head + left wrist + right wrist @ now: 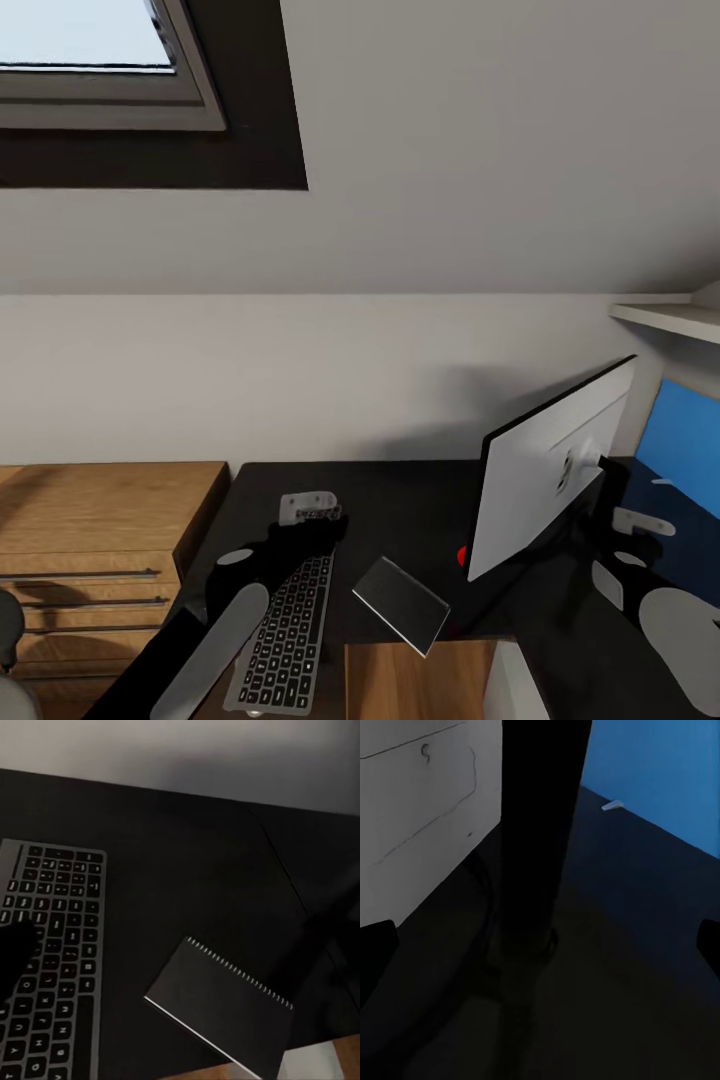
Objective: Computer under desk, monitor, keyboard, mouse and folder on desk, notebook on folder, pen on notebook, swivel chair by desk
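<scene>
The monitor (545, 470) stands on the black desk (400, 500), its white back turned to me. My right gripper (640, 522) is open behind it, and the monitor's black stand (536, 870) rises just ahead between the spread fingertips (375, 952). The keyboard (285, 635) lies at the desk's front left. The dark spiral notebook (400, 603) lies beside it at the front edge. My left gripper (310, 512) hovers open over the keyboard's (52, 967) far end, holding nothing, with the notebook (221, 1009) ahead. Computer, mouse, folder and pen are out of view.
A bright blue upright panel (682, 435) stands at the desk's back right under a white shelf (670, 322). A low wooden drawer cabinet (90, 540) adjoins the desk on the left. A sloped wall with a skylight (90, 60) rises behind.
</scene>
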`<state>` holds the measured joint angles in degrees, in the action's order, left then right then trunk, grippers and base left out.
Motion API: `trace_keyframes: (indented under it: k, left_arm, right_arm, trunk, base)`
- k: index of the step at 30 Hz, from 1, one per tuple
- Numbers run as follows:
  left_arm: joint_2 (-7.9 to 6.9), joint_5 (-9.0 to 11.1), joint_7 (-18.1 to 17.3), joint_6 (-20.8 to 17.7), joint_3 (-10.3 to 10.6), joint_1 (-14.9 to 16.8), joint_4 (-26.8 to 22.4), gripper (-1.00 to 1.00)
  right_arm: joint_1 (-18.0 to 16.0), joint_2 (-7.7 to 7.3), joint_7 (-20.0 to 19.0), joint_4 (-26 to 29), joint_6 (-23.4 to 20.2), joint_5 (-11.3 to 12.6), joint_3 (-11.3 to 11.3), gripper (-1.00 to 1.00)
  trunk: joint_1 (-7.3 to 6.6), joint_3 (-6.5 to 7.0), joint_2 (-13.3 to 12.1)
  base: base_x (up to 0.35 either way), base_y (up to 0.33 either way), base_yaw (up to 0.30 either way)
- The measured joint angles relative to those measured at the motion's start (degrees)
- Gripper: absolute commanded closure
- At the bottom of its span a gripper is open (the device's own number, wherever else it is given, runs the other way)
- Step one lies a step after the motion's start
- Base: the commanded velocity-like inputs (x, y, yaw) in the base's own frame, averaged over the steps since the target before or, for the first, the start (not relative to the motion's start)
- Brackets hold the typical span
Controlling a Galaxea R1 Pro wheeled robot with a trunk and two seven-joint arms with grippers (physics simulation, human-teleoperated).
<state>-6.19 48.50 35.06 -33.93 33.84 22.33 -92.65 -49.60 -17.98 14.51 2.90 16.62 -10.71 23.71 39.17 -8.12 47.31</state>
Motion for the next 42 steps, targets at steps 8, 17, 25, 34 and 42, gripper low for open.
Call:
trace_keyframes:
  k: [8,17,25,34,42]
  left_arm:
    - [-0.21,0.03,-0.05,0.00,0.15,0.00,0.00,-1.00]
    - [-0.26,0.08,-0.06,0.00,0.20,0.00,0.00,-1.00]
    - [-0.26,0.08,-0.06,-0.08,0.43,0.00,0.00,-1.00]
    - [-0.27,0.10,-0.06,-0.09,1.07,0.00,0.00,-1.00]
    - [-0.27,0.09,-0.06,-0.09,1.58,0.00,0.00,-1.00]
  right_arm:
    - [0.02,-0.39,0.06,-0.43,2.55,-0.02,0.03,-1.00]
    - [0.02,-0.59,0.06,-0.59,2.93,0.09,0.06,-1.00]
    - [0.02,-0.64,0.06,-0.60,2.87,0.15,0.11,-1.00]
    - [0.02,-1.80,0.16,-0.60,0.55,0.21,0.17,-1.00]
    - [0.02,-2.55,0.17,-0.60,0.13,0.24,0.34,-1.00]
  trunk:
    - [0.00,0.00,0.00]
    - [-0.02,0.00,0.00]
    - [0.00,0.00,0.00]
    - [0.00,0.00,0.00]
    - [0.00,0.00,0.01]
  base:
    - [0.000,0.000,0.000]
    - [0.120,0.000,0.000]
    - [0.081,0.000,0.000]
    - [0.064,-0.010,0.000]
    - [0.051,0.000,0.000]
